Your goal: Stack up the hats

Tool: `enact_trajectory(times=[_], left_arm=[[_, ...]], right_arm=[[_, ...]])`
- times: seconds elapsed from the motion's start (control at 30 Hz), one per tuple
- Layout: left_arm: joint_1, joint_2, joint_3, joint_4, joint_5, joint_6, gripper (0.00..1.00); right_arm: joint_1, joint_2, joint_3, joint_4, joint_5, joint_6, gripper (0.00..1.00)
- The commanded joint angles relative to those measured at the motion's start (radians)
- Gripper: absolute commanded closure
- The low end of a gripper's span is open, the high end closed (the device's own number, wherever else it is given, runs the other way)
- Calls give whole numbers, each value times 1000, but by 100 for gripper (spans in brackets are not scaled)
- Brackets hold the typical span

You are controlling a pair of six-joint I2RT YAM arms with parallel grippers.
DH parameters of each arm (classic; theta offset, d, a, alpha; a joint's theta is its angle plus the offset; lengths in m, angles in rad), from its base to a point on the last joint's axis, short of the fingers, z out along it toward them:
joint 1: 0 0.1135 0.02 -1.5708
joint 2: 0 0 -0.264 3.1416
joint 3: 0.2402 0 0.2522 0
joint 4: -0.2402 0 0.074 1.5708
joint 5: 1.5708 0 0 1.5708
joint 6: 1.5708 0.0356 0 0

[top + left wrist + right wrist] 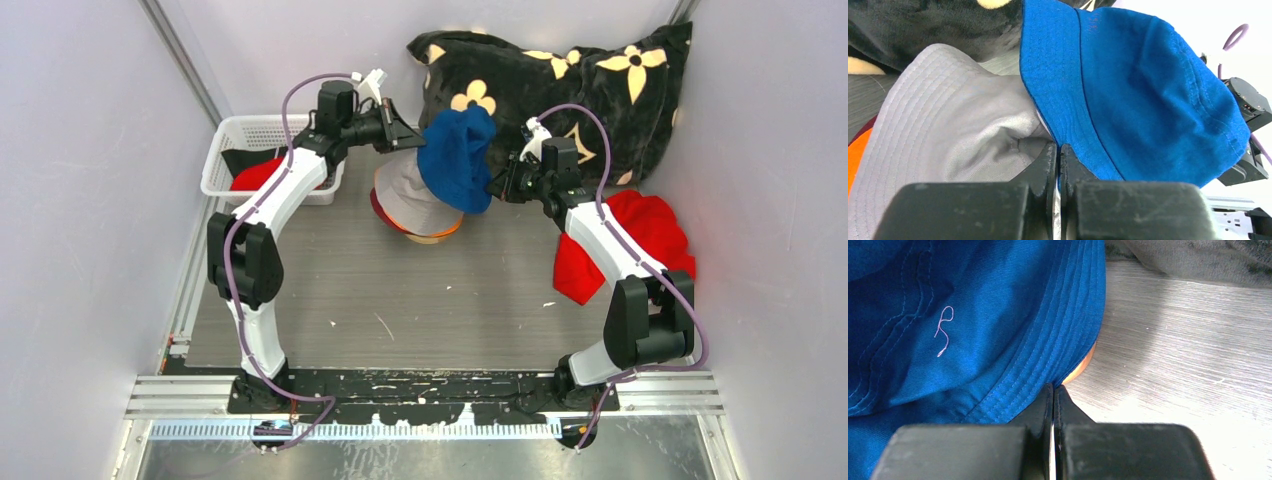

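Top external shows the blue hat (457,155) slung between the two arms. The left gripper (405,135) pinches one side of its brim and the right gripper (500,187) the opposite side. In both wrist views the fingers are pressed together on a thin fold of brim, with no gap beyond the cloth. Just below the two grippers sits the stack: the pale grey hat (408,192) on top, a sliver of the orange hat (440,236) under it, then the maroon hat (377,207) rim, and a tan hat rim lowest. The blue hat hangs tilted, not level, and seems to lean against the grey one on the left gripper's side.

The main risk, as I judge it, is the shallow grip. Each gripper has only the brim's edge, so a pull apart or a quick drop could slip the fabric free on one side. The hat would then flop beside the stack, not over it. Because it is tilted, releasing now might leave it crumpled on the grey crown. Pushing down could also drag the soft pile sideways.

The red hat (256,175) and black hat (238,160) lie in the basket (225,135), well outside the left gripper, so the task looks about half done.
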Motion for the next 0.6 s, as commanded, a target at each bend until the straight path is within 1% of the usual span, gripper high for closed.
enact_trajectory(times=[0.0,0.27,0.4,0.57], left_arm=[[-5,-24,35,80,25,0,100],[0,-171,-63,115,-58,27,100],[30,-270,-184,147,-89,15,100],[86,-343,-340,192,-90,-13,100]], right_arm=[[5,-55,6,38,13,-17,99],[5,-70,12,48,37,-11,99],[5,-72,18,65,38,0,99],[5,-59,17,92,36,19,99]])
